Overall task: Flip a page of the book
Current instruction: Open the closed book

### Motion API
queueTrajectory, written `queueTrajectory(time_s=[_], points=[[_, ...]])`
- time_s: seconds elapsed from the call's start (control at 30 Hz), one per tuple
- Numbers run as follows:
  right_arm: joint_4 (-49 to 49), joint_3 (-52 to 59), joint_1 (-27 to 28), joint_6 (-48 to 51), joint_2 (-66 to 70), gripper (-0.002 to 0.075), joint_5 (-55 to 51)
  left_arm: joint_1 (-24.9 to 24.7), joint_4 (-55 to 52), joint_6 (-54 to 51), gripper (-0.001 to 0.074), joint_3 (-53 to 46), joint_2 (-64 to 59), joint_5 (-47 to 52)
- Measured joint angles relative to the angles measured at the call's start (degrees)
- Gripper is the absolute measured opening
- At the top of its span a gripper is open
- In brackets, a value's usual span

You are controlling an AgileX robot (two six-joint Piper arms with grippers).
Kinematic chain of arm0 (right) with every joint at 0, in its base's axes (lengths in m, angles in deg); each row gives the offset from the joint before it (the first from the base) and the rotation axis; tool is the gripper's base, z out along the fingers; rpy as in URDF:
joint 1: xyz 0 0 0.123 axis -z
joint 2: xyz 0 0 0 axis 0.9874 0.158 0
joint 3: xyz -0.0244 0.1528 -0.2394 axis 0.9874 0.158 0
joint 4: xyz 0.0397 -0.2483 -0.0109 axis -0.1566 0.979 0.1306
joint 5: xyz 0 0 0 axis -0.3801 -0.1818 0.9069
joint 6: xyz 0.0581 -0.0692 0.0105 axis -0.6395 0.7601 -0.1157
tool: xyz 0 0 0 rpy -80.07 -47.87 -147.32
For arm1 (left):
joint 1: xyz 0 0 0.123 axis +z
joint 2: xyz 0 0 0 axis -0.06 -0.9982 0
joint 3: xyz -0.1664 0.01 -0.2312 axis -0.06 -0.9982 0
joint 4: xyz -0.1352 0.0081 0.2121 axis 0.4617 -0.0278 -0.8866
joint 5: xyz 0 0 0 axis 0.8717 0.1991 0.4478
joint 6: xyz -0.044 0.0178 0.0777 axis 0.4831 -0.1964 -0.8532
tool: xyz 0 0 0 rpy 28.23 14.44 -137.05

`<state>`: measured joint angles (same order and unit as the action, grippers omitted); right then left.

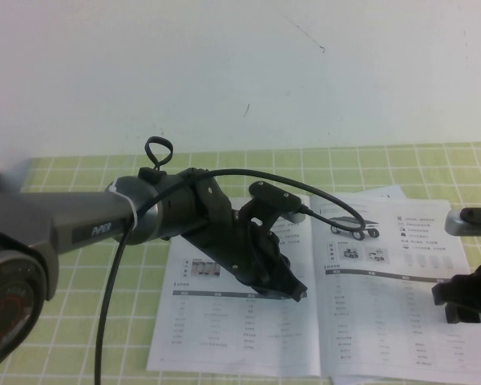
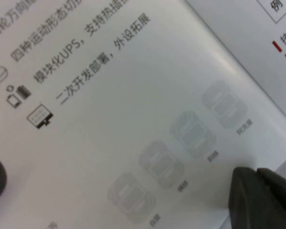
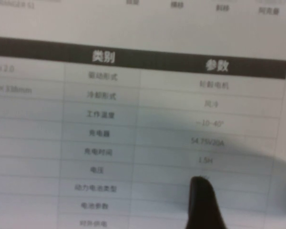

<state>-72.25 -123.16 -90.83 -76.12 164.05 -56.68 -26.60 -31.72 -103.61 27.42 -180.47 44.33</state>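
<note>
The book lies open and flat on the green checked cloth. Its right-hand page carries a four-wheeled cart picture above a grey table. My left gripper reaches across the left leaf and points down beside the spine. In the left wrist view its two dark fingers stand pressed together, shut, their tips at the paper. My right gripper hangs over the page's outer edge. The right wrist view shows one dark finger just above the printed table, with nothing held.
The green checked tablecloth runs back to a white wall. A black cable loops off my left arm toward the table's front. A second sheet's corner peeks out behind the book's far edge.
</note>
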Motion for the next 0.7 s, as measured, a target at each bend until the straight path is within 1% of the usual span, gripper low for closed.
queueTrajectory(time_s=[0.17,0.4,0.7], points=[[0.1,-0.1,0.0,0.0,0.0,0.0400,-0.4,0.0,0.0,0.0,-0.0002,0.0,0.0,0.0],[5.2,-2.7,0.0,-2.8,0.0,0.0400,-4.5,0.0,0.0,-0.1,-0.0002,0.0,0.0,0.0],[6.5,-2.8,0.0,-4.5,0.0,0.0400,-4.6,0.0,0.0,-0.2,-0.0002,0.0,0.0,0.0]])
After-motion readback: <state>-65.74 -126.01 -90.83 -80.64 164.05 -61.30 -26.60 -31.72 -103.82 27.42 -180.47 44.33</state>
